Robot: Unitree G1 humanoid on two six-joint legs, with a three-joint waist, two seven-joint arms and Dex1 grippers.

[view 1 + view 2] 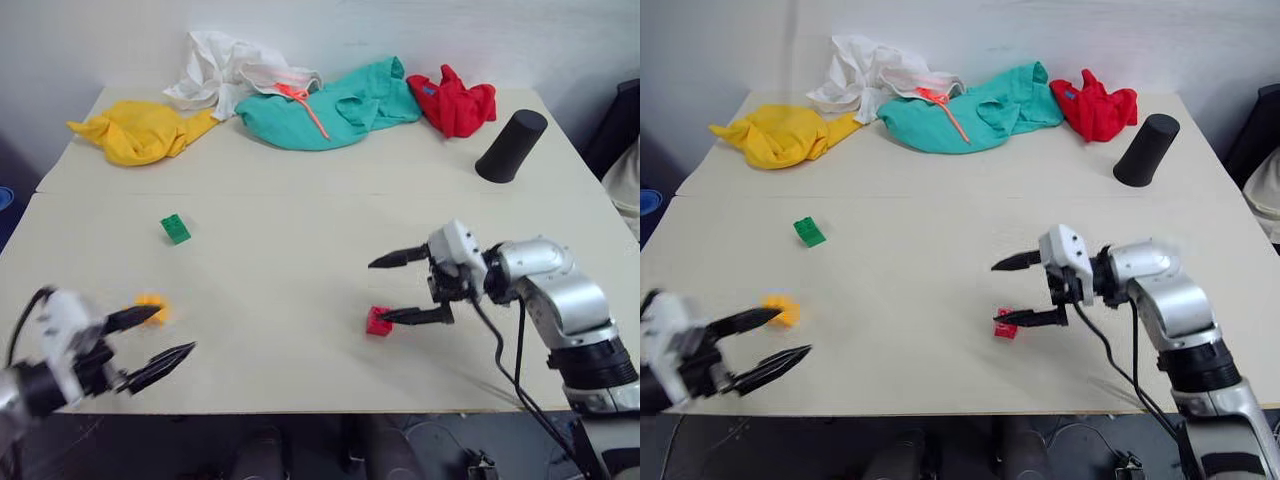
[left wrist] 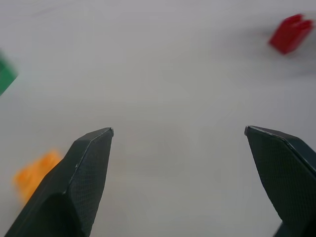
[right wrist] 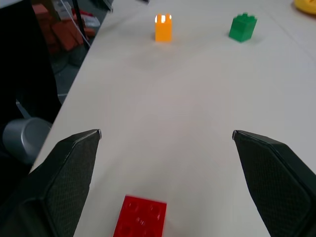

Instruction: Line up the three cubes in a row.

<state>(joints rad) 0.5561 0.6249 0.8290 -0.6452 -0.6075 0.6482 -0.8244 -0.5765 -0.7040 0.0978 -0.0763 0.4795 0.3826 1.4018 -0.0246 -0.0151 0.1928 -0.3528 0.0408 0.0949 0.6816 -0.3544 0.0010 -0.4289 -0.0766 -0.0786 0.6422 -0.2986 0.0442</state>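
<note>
My left gripper (image 1: 165, 335) is hanging wide open at the worktop's (image 1: 300, 240) near edge, just beside the orange cube (image 1: 152, 305). My right gripper (image 1: 385, 290) is gaping wide, its lower finger right by the red cube (image 1: 378, 321), which is lying free. The green cube (image 1: 175, 229) is sitting farther back on my left.

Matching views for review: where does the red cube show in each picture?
Left eye view: red cube on the table, by the right gripper's lower finger.
Right eye view: same spot, near the table's front edge.
Left wrist view: in a corner.
Right wrist view: between the open fingers.
Shared landmark: green cube.
</note>
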